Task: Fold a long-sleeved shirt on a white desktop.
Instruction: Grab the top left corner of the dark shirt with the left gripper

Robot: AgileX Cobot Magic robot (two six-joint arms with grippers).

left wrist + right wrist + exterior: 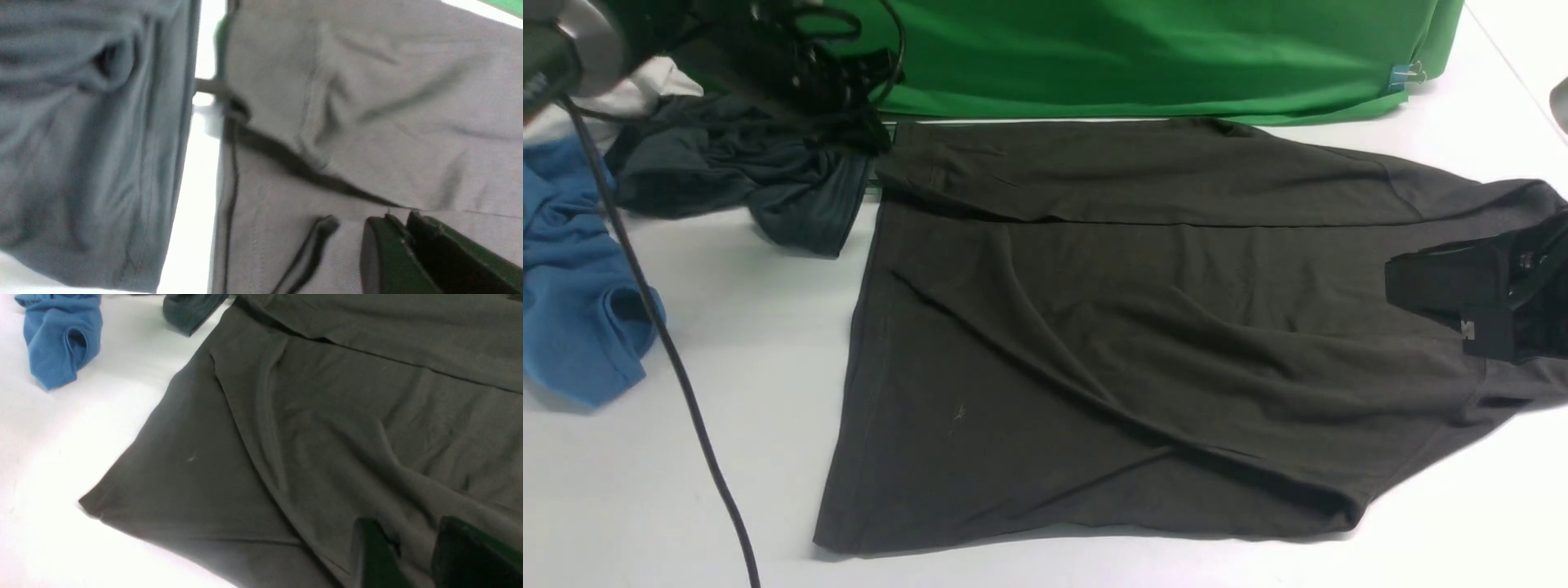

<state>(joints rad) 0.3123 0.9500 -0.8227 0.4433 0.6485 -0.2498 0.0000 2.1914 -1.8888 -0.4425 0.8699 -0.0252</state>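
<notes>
A: Left of the large dark olive-brown knit long-sleeved shirt [1135,343]?
B: Crumpled blue garment [580,294], then dark grey-teal garment [743,180]. Shirt's spread on the smooth white desktop [727,351].
A: Left gripper [398,218]?
B: Over the shirt's far left corner, fingers nearly together, grip unclear.
A: Right gripper [406,528]?
B: Over the shirt's right end, 2 fingers partly apart, holding nothing.

**Long-sleeved shirt, partly folded, on the white desktop**
The dark olive-brown long-sleeved shirt [1143,343] lies flat on the white desktop [768,343], hem to the left and neck end to the right. One sleeve is folded along its far edge, and diagonal creases cross the body.
</notes>
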